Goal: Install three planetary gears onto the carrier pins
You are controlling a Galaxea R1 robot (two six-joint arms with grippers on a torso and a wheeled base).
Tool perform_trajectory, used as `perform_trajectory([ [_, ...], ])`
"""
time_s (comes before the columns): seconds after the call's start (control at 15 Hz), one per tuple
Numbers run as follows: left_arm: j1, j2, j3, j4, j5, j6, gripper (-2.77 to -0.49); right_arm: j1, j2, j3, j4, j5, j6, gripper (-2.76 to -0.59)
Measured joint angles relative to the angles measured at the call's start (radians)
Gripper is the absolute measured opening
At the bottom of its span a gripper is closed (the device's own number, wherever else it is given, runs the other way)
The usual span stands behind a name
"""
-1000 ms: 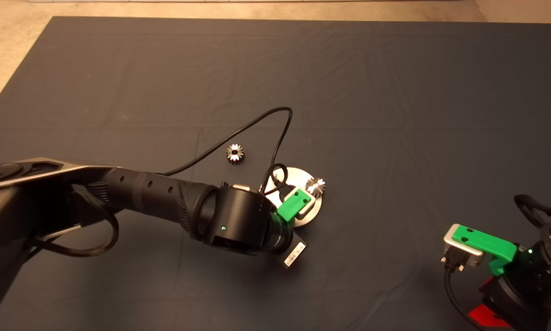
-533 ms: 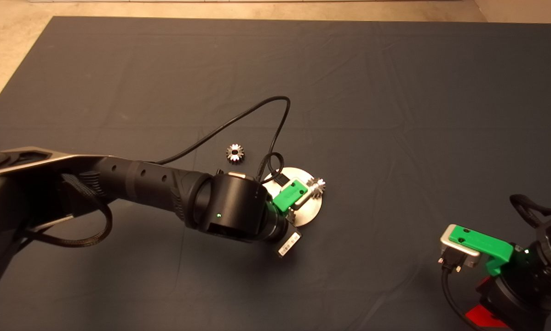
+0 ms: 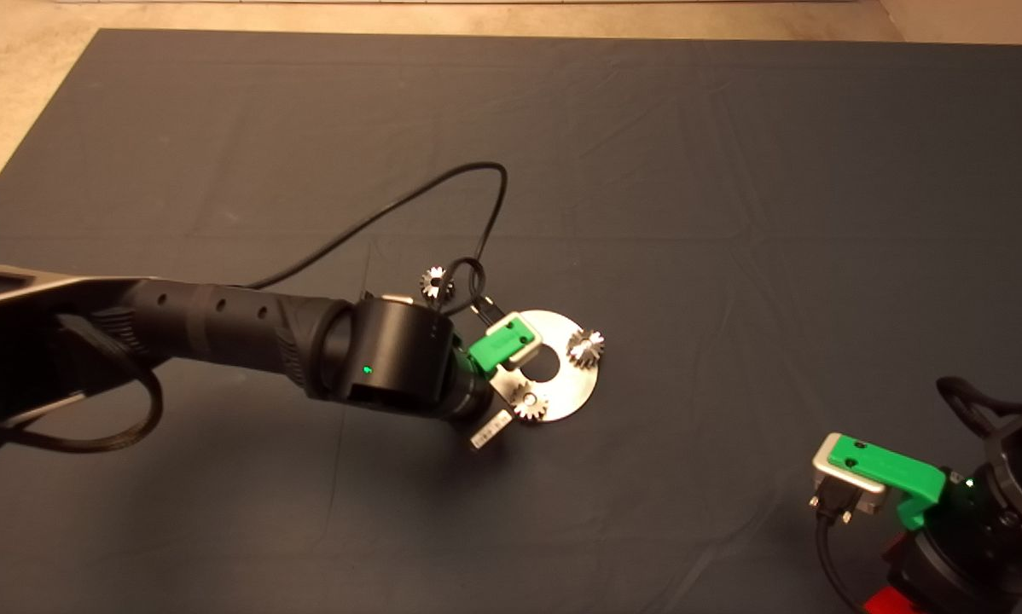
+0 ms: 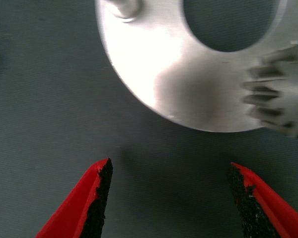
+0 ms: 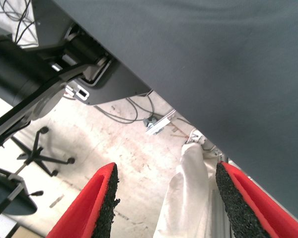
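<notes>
The round shiny disc [image 3: 572, 385] lies mid-mat. One planetary gear [image 3: 586, 347] sits on its right pin and another [image 3: 529, 401] on its near pin. The third gear [image 3: 433, 280] lies loose on the mat to the upper left, partly behind a black cable. My left gripper [image 4: 171, 171] hangs open and empty over bare mat just off the disc's [image 4: 154, 59] left rim. In the left wrist view a bare carrier pin [image 4: 124, 7] and one seated gear [image 4: 283, 94] show. My right gripper [image 5: 164, 173] is parked open at the lower right.
A black cable [image 3: 443, 188] loops from the left wrist over the mat above the disc. The right arm's green mount [image 3: 882, 471] sits at the lower right edge. The right wrist view shows the floor beyond the mat, with a chair base [image 5: 39, 153] and cables.
My left gripper has drawn back to the left off the disc, uncovering a gear now seated on the near pin. The cable loop shifted left with it. The right gripper sank slightly.
</notes>
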Motion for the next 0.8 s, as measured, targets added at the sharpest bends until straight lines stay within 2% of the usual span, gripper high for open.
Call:
perform_trajectory([
  [0.4, -0.056, -0.028, -0.111, -0.034, -0.001, 0.177, -1.66, -0.023, 0.0, 0.0, 0.0, 0.0, 0.0, -1.91],
  [0.6, -0.061, -0.036, -0.188, -0.039, -0.001, 0.255, -1.66, -0.027, 0.0, 0.0, 0.0, 0.0, 0.0, -1.91],
  [0.8, -0.072, -0.043, -0.235, -0.063, -0.018, 0.322, -1.66, -0.028, 0.005, 0.0, 0.0, 0.001, 0.0, -1.91],
])
